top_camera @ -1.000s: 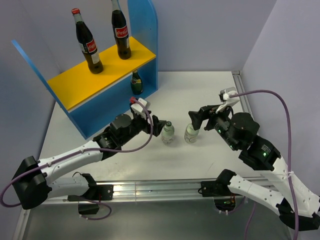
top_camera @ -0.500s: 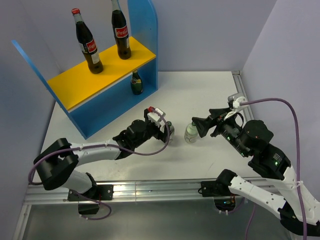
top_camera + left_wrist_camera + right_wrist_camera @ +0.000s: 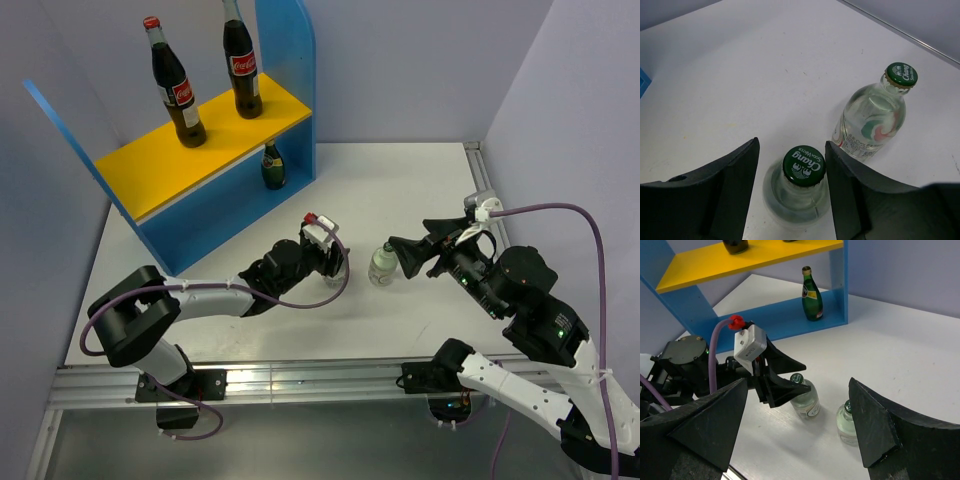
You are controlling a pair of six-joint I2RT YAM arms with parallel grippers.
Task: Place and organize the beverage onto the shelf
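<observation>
Two tall cola bottles [image 3: 180,90] [image 3: 241,65] stand on the shelf's yellow top board [image 3: 150,165]. A dark green bottle [image 3: 273,167] stands under that board; it also shows in the right wrist view [image 3: 811,295]. Two small clear bottles stand on the table. My left gripper [image 3: 792,145] is open, its fingers on either side of the left clear bottle [image 3: 803,170]. The other clear bottle [image 3: 875,120] stands free beside it. My right gripper [image 3: 798,381] is wide open and empty, just right of that bottle [image 3: 382,264].
The blue shelf side panel [image 3: 290,60] rises at the back. The white table [image 3: 420,190] ends at a metal rail [image 3: 300,378] at the near edge. Grey walls close in on the left, back and right.
My left gripper has come down until its open fingers straddle the left clear bottle. My right arm has drawn back a little to the right. No bottle has moved.
</observation>
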